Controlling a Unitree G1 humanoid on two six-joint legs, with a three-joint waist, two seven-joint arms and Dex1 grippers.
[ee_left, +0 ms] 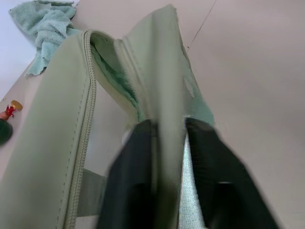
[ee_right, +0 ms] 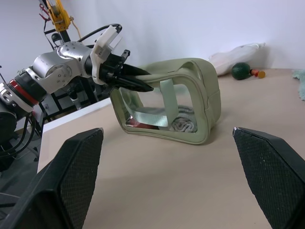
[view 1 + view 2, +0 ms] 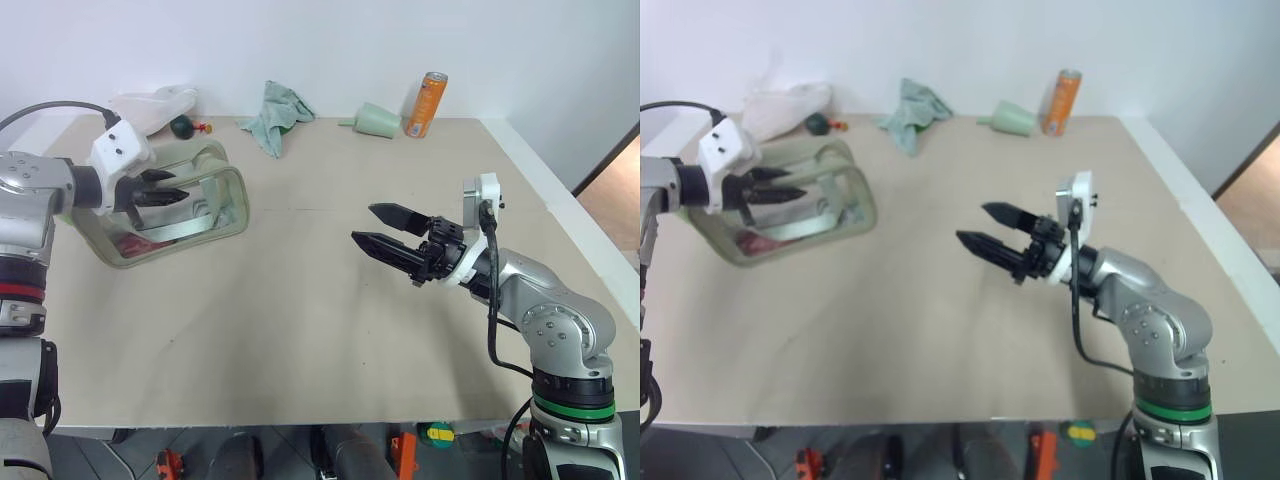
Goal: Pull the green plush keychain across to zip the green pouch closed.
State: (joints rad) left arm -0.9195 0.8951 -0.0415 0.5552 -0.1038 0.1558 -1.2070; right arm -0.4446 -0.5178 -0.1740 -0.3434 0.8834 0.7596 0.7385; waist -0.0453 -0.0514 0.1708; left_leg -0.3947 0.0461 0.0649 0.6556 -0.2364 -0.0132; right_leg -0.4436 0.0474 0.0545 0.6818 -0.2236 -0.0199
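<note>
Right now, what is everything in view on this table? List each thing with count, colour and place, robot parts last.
green pouch: one, pale sage green with clear sides, left part of the table, zipper partly open.
cloth rag: one, teal-green, far edge, crumpled.
cone cup: one, pale green, far edge, on its side.
can: one, orange, far edge, upright beside the cone cup.
small ball: one, dark green with red tip, far left.
white bag: one, far left corner.
table: one, beige.
left gripper: black, shut on the green pouch's top edge.
right gripper: black, open, above the table's middle.
</note>
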